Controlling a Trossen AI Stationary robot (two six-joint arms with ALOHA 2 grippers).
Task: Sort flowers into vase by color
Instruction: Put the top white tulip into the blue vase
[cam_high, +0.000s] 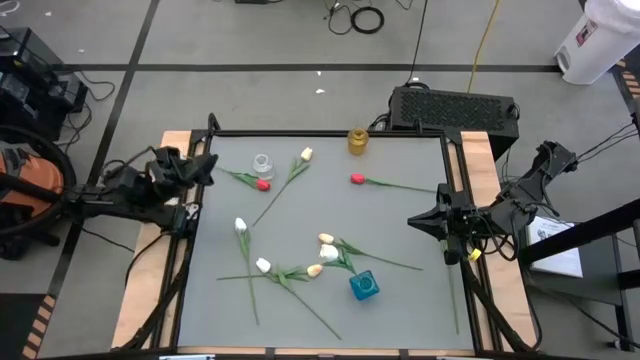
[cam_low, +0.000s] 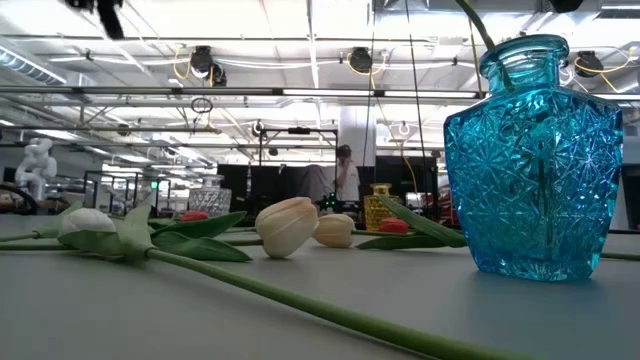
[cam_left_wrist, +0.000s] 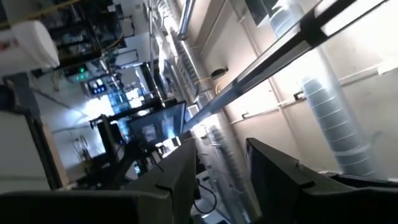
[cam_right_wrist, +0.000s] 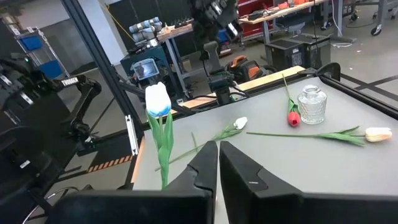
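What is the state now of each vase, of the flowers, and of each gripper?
Left gripper: open, empty, at the left table edge.
Right gripper: shut, empty, at the right table edge.
Blue vase: upright, one green stem in its mouth.
Clear vase: upright, no flower in it.
Yellow vase: upright, no flower in it.
White tulip: standing upright.
Other flowers: lying flat, scattered.

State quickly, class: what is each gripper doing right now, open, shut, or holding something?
Left gripper: open, holding nothing, at the table's left edge.
Right gripper: shut, holding nothing, at the table's right edge.
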